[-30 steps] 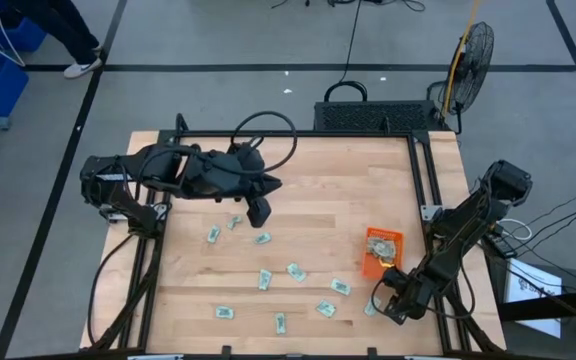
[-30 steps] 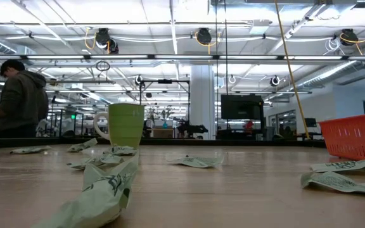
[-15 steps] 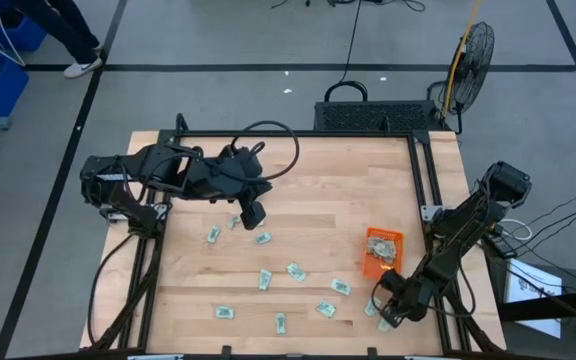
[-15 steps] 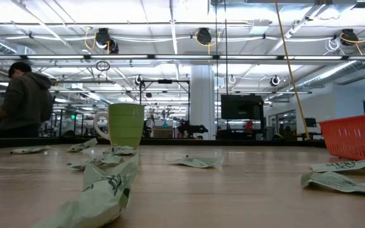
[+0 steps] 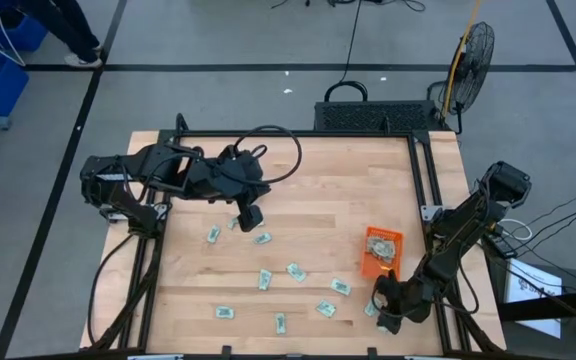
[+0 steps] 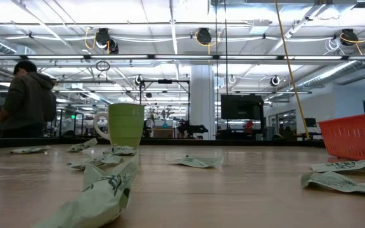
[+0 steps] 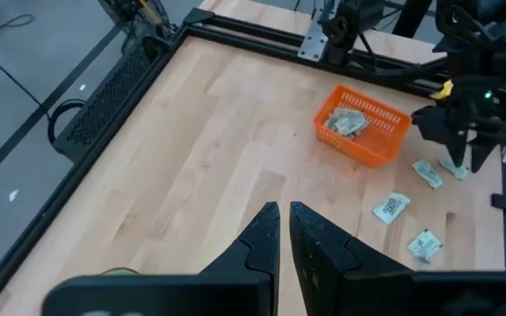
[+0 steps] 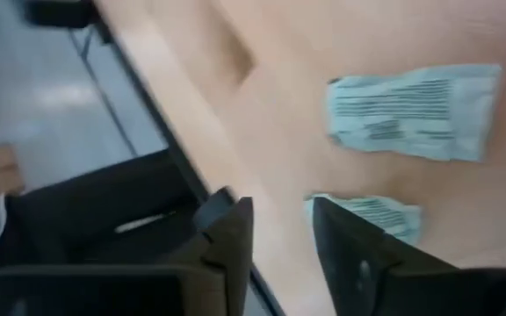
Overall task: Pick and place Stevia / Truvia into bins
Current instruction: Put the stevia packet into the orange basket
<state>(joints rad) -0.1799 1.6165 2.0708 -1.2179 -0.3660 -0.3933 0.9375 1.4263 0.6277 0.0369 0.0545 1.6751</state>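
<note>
Orange bin [image 5: 381, 251] holds several packets, and loose packets [image 5: 295, 271] lie scattered on the tabletop [image 5: 338, 205] beside it. Right claw [image 5: 382, 316], just below the bin, is released, fingers apart over a packet [image 8: 414, 112]. Left claw [image 5: 249, 217], well apart from the bin, is nearly clenched and empty.

Orange bin [image 5: 382, 252], pale-green printed packets [image 8: 414, 111], green cup [image 6: 125, 125]

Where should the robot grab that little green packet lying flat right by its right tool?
Probably from straight above, pinching the packet across its short width, near the middle. It lies flat on the table, so no edge sticks up to catch from the side. The right tool hovers beside it, fingers apart.
</note>
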